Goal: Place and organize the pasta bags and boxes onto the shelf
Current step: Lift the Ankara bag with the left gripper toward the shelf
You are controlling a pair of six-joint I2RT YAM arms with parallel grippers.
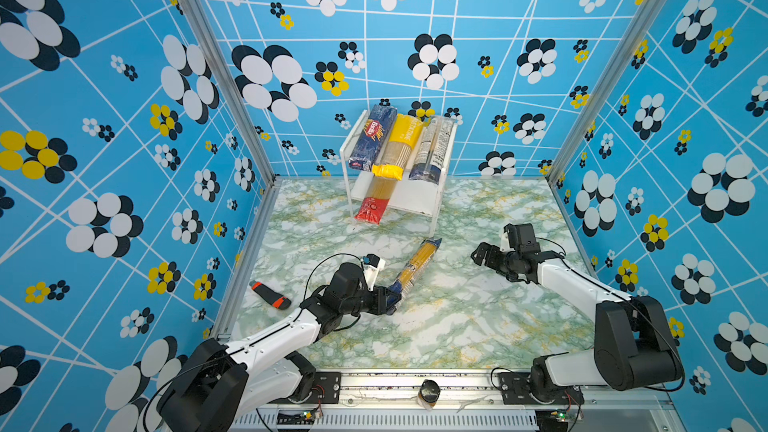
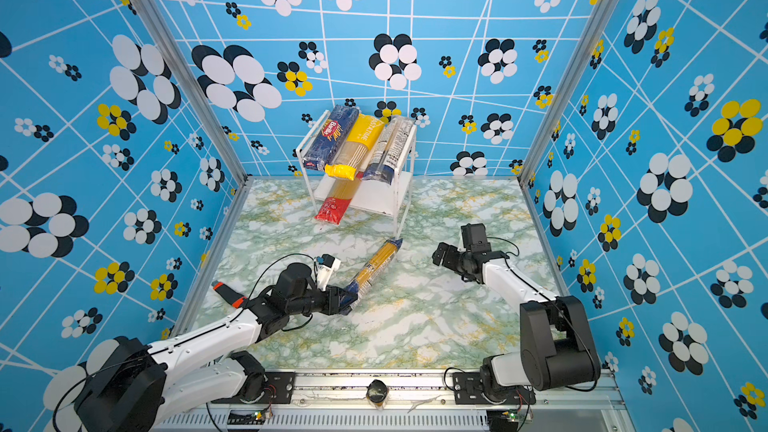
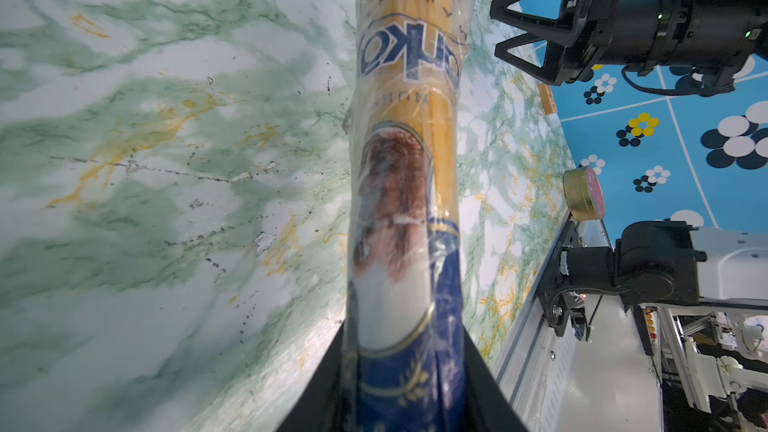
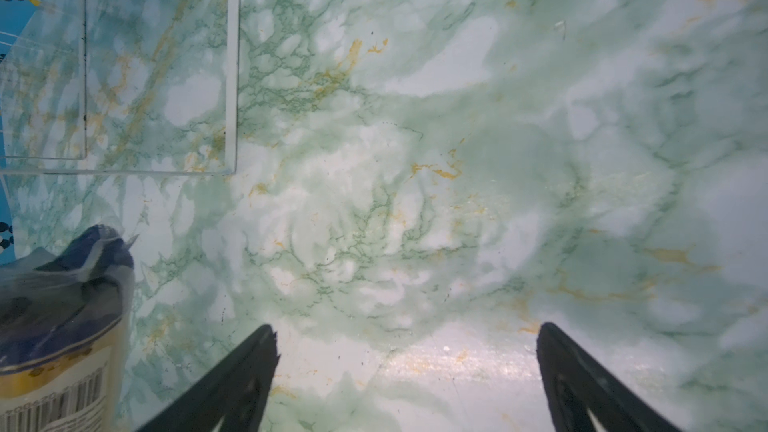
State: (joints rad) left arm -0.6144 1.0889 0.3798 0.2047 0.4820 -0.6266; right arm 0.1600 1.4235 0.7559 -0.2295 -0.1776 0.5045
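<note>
Gold-labelled blue-ended bag is held slantwise above the marble-print table. Its near blue end is pinched in my left gripper, fingers narrow on either side of it. Straight ahead of that hand the bag's far tip ends near a front leg of the shelf, not touching. The top board is filled across by the Barilla box, yellow bag and white-labelled bag, all overhanging the front edge. On the lower board the red-ended bag juts forward, and the board is bare on the side toward my right gripper. That gripper hangs spread wide over open table beside the bag's tip. A black-and-orange object lies behind the left wrist, near the table edge. Blue flower-print walls close in on three sides.
</note>
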